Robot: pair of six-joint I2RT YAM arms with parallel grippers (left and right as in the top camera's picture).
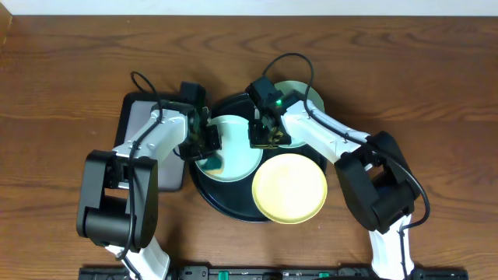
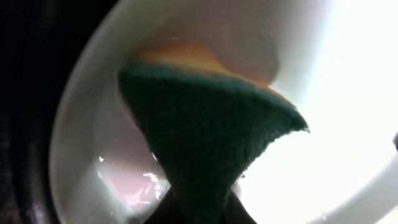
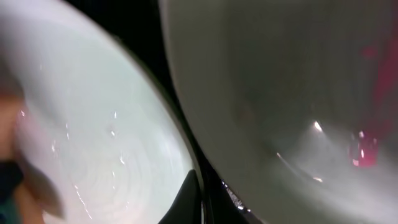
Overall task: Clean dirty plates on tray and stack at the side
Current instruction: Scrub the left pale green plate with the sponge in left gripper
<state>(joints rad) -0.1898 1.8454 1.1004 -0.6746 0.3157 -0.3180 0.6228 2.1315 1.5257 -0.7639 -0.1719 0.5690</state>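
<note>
The round black tray [image 1: 226,208] holds a mint-green plate [image 1: 237,148], and a pale yellow plate [image 1: 289,188] overlaps its front right rim. A second mint-green plate [image 1: 305,95] lies at the tray's back right. My left gripper [image 1: 204,141] is shut on a green-and-yellow sponge [image 1: 212,162] pressed into the first mint plate's left part; the sponge [image 2: 205,137] takes up the middle of the left wrist view. My right gripper [image 1: 264,134] is at that plate's right rim, one finger [image 3: 189,199] inside the rim [image 3: 106,124]. The second mint plate [image 3: 280,93] shows a red smear.
A smaller rectangular black tray with a grey inside [image 1: 140,128] lies left of the round tray, under my left arm. Bare wood tabletop [image 1: 436,93] lies to the right and behind.
</note>
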